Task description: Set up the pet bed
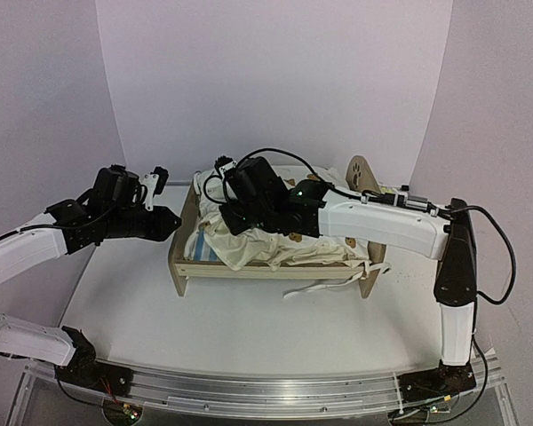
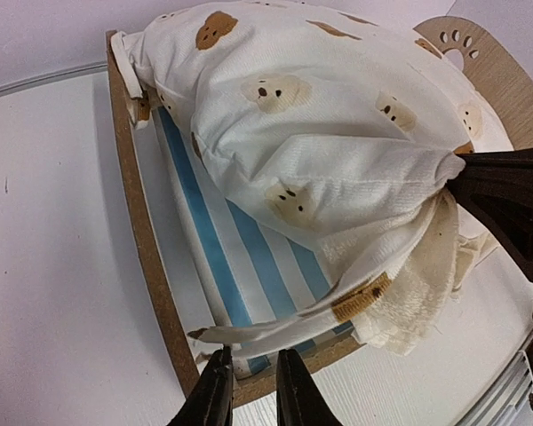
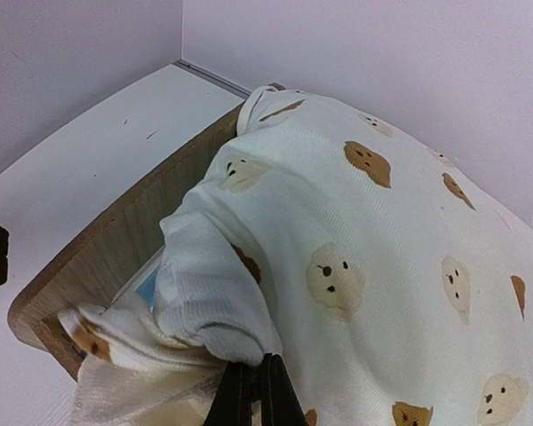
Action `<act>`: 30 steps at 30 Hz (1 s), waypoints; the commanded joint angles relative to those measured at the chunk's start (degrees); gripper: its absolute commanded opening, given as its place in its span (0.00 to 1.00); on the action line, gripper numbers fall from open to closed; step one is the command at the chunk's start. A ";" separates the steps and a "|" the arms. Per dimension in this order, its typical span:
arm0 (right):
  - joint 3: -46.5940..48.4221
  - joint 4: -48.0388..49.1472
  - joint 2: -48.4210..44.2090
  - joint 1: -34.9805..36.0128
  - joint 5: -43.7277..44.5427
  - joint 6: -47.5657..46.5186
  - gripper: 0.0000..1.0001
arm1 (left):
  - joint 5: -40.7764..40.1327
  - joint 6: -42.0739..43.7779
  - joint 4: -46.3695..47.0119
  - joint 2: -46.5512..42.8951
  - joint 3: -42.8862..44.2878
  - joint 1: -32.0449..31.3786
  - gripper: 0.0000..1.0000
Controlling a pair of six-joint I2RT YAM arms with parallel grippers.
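Overhead; wrist close-ups, seemingly same pet bed (image 1: 249,271)

bright, even, soft overhead light, faint shadows, sharp focus, wide-angle bending in both wrist views

Right gripper (image 3: 253,392) clamped, left gripper (image 2: 251,373) — jaws ajar

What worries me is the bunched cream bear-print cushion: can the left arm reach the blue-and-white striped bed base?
Probably yes, near its end: the left gripper sits by the light-wood end board, with bare blue-and-white striped base beyond. Farther in, the cream bear-print cushion, pinched by the right gripper, covers it.
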 commanded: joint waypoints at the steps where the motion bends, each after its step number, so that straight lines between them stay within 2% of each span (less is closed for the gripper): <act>1: -0.06 0.58 0.09 -0.47 -0.33 1.43 0.00 | 2.39 -1.90 -1.83 -2.27 1.99 -0.15 0.17; 3: -0.29 0.57 -0.12 -0.45 -0.60 1.65 0.00 | 2.84 -1.98 -2.02 -2.54 1.71 -0.17 0.15; 5: -0.38 0.58 -0.34 -0.46 -0.93 1.87 0.00 | 3.20 -1.47 -1.68 -2.74 0.93 -0.16 0.17; 9: 0.74 0.39 -0.32 -0.46 -0.55 1.36 0.00 | 5.05 -0.18 0.71 -1.50 -1.59 -0.41 0.38; 12: 2.38 -0.16 -0.09 -0.47 1.60 0.66 0.00 | 4.04 0.14 1.50 -0.37 -2.82 -1.49 0.46; 19: 4.31 -0.44 0.76 -0.47 3.55 -1.16 0.00 | 4.73 2.18 7.39 1.73 -4.97 -2.47 0.44; 30: 4.42 -0.73 0.94 -0.46 3.37 -1.43 0.00 | 0.17 5.16 10.55 7.59 -4.16 -3.14 0.38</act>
